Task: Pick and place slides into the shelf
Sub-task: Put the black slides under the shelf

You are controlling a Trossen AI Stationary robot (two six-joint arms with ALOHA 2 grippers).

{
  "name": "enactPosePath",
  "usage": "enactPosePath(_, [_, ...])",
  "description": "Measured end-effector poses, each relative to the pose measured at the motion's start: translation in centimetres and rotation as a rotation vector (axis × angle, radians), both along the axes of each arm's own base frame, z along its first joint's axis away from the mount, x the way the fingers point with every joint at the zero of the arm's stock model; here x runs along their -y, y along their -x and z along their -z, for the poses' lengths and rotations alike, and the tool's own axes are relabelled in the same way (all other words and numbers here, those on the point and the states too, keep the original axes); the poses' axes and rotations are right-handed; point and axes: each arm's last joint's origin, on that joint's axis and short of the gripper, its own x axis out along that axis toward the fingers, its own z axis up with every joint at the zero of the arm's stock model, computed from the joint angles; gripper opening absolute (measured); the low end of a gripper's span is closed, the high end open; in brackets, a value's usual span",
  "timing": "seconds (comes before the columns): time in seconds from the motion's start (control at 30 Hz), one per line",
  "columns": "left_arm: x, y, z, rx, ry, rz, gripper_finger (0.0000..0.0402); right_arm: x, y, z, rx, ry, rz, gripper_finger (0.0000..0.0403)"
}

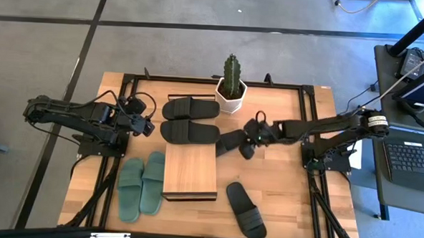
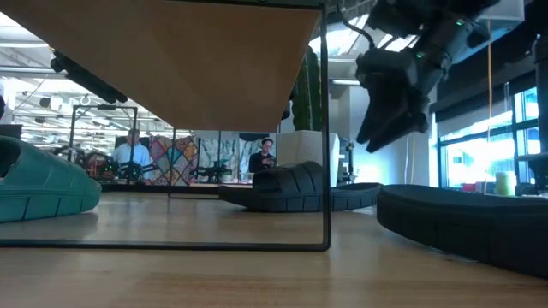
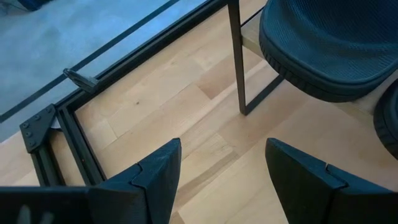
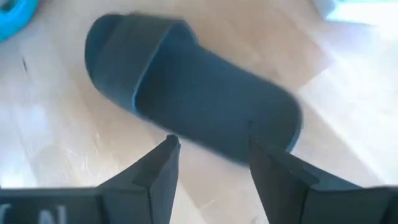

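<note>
Low plank-topped, black-framed shelf point(image 1: 190, 170) top holds two black slides; the other four slides on the table. Right gripper point(image 1: 248, 146), jaws apart, above black slide point(image 1: 230, 142), gripping nothing; left gripper point(image 1: 148, 128) open, idle.

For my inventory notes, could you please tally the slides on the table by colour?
Black slides: 2
Green slides: 2
Total: 4

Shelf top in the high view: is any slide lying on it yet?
Yes. The shelf has two black slides on its wooden plank top, with the green slides beside it on the table and the other black slides to its right.
</note>
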Motion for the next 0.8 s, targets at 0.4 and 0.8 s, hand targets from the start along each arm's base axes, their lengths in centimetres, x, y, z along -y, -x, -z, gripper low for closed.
enactPosePath(0.4, [0.0,0.0,0.0,0.0,0.0,0.0,0.0225,4.4,0.4,-2.9,-0.373,0.144,-0.088,0.0189])
enactPosePath(0.8, [0.0,0.0,0.0,0.001,0.0,0.0,0.0225,6.1,-1.0,1.7,-0.575,0.125,-0.096,0.0189])
